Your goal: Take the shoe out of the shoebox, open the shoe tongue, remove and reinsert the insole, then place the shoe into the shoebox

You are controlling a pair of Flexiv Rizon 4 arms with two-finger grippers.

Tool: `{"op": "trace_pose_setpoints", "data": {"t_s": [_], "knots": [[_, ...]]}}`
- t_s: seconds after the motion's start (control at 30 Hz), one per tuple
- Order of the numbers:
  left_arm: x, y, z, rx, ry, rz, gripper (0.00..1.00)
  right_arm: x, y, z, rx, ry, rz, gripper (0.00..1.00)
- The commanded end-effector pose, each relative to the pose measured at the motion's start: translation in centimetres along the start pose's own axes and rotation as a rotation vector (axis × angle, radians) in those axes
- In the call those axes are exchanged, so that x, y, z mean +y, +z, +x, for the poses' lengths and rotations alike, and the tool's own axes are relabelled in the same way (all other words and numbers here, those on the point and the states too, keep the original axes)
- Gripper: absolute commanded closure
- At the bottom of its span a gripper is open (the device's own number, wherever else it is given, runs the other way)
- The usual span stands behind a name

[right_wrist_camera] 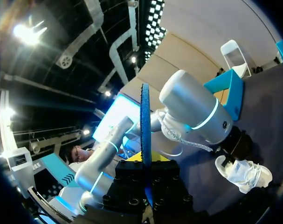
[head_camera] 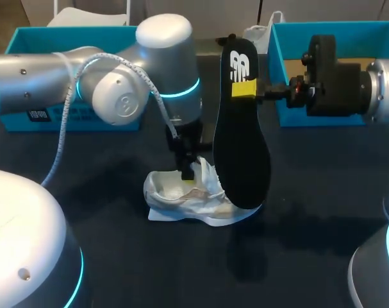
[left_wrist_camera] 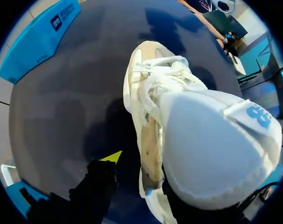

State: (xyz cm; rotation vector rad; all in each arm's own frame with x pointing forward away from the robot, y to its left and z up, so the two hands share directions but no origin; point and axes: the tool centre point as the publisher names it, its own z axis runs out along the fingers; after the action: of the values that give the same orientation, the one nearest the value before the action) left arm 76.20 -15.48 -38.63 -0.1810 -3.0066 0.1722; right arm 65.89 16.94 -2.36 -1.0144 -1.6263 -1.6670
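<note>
Two arms: right gripper (head_camera: pixel 245 89) lay sideways, pinching the black insole (head_camera: pixel 242 154) upright over the white shoe (head_camera: pixel 175 192) on the table (head_camera: pixel 309 212); left gripper (head_camera: pixel 188 168) pointed down into it, fingers (left_wrist_camera: pixel 111 158) spread, tongue (left_wrist_camera: pixel 216 154) hiding one.

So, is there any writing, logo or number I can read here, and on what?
No plain words or numbers can be read.
On the insole: a white logo only.
On the shoe tongue: a blue logo only.
On the left blue box: a dark label with white print, too small to read.
</note>
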Motion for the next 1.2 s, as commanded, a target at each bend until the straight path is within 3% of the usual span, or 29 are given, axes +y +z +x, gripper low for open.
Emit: {"op": "trace_pose_setpoints", "data": {"t_s": [0.03, 0.5, 0.6, 0.63, 0.67, 0.9, 1.2], "knots": [[-0.4, 0.8, -0.2, 0.016, -0.001, -0.014, 0.59, -0.1, 0.2, 0.0, -0.004, 0.001, 0.000, 1.00], [0.6, 1.0, 0.6, 0.046, -0.023, -0.011, 0.71, -0.1, 0.2, 0.0, -0.004, 0.001, 0.000, 1.00], [0.6, 1.1, 0.6, 0.054, -0.023, -0.014, 0.79, -0.1, 0.2, 0.0, -0.004, 0.001, 0.000, 1.00], [0.6, 1.2, 0.7, 0.061, -0.025, -0.014, 0.85, -0.1, 0.2, 0.0, -0.004, 0.001, 0.000, 1.00], [0.6, 1.2, 0.7, 0.064, -0.023, -0.013, 1.00, -0.1, 0.2, 0.0, -0.004, 0.001, 0.000, 1.00], [0.9, 0.8, 1.0, 0.097, -0.022, -0.020, 1.00, -0.1, 0.2, 0.0, -0.004, 0.001, 0.000, 1.00], [1.3, -1.8, 0.1, 0.197, 0.149, -0.036, 1.00, -0.1, 0.2, 0.0, -0.004, 0.001, 0.000, 1.00]]}}
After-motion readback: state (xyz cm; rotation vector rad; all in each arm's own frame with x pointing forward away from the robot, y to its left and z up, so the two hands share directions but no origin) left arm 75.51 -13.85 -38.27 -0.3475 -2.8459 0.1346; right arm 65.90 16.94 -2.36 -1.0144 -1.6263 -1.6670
